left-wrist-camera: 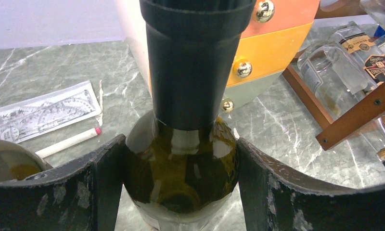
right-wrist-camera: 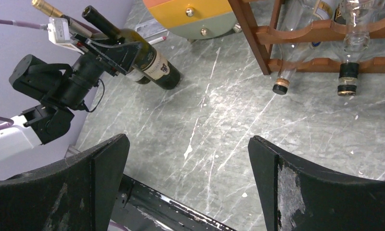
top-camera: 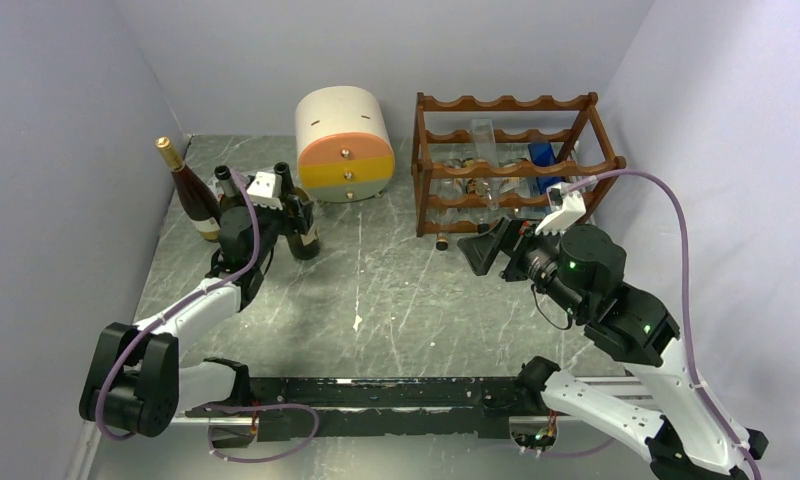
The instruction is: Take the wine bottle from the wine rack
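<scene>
While the dark green glass wine bottle is standing upright on the marbled stone surface, left of the reddish-brown wooden wine rack, its shoulder is being clamped by the nearer left jaws, and the right jaws are being held apart near the rack.

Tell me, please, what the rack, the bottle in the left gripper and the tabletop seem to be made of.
The rack looks like stained wood: reddish-brown, satin rails joined by screws. The held bottle is dark green glass, translucent with sharp glints. The tabletop has a grey marble look with white veins; real stone or printed laminate, I cannot tell.
</scene>
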Robot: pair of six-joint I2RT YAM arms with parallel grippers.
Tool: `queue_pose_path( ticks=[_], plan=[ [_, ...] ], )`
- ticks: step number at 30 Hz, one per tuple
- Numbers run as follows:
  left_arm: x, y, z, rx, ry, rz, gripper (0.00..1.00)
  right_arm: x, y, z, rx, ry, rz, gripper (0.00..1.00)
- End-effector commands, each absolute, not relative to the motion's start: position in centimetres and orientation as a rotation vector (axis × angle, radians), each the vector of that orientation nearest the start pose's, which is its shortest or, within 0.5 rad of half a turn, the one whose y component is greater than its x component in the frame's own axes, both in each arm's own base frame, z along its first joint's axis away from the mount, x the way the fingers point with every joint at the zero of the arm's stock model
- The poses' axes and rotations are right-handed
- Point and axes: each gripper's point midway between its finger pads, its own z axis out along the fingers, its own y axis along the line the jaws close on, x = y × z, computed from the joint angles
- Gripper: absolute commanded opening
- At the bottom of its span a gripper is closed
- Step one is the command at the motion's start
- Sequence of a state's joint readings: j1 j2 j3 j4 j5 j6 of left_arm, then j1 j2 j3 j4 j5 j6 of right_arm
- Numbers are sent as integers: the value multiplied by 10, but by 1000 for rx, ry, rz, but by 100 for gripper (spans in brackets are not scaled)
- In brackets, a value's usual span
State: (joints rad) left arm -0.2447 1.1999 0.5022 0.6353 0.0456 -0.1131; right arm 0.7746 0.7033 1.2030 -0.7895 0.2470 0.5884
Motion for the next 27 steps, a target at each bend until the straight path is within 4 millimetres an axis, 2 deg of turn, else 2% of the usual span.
queue_pose_path(
  ticks=[1,9,11,13,17,21,27],
  plan=[
    [394,-101,244,79,1480,-299,58,181,147,346,15,1924,704,100],
    [393,-108,248,116,1503,-317,81,179,147,344,26,1935,714,100],
    [392,-107,250,117,1498,-312,93,179,148,344,27,1936,715,100],
    [391,-107,253,113,1498,-311,100,180,149,341,26,1942,710,100],
    [388,-104,265,92,1484,-315,99,184,151,335,16,1961,684,100],
    [380,-101,282,84,1449,-313,100,191,153,317,2,2017,622,100],
    [357,-95,319,85,1363,-302,99,202,161,294,-25,2064,566,100]
  ],
)
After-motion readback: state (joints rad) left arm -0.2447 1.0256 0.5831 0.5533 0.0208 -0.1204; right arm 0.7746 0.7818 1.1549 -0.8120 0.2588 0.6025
